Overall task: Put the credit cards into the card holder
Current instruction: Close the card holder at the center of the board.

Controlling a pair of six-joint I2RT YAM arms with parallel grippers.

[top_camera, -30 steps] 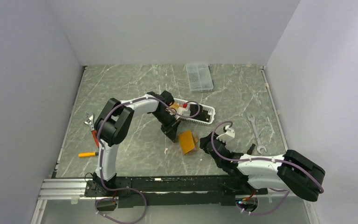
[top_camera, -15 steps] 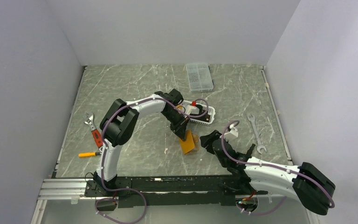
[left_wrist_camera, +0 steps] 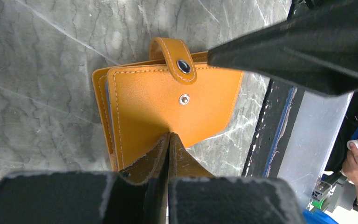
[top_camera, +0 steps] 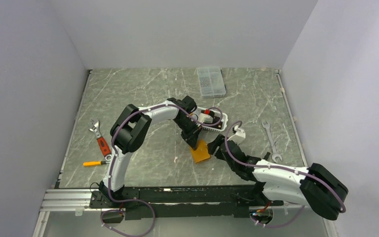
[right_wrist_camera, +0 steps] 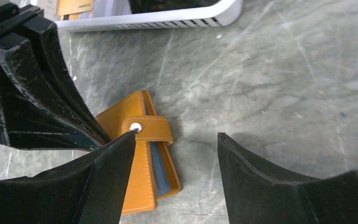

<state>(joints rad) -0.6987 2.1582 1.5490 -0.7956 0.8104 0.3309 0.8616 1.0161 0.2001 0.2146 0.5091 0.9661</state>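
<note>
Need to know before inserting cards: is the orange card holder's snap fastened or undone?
Undone. On the card holder, the snap tab sits clear of the bare silver stud on the cover, not pressed onto it.

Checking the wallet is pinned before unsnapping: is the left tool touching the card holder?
Touching. The left wrist view shows the shut left tool tip-down on the cover of the card holder, with no gap visible.

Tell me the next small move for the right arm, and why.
Probably nudge the right gripper onto the snap tab and close, to peel the cover open. Its jaws stand open with the unfastened tab beside one fingertip, while the left gripper is shut with its tip pressing on the cover of the card holder, steadying it.
</note>
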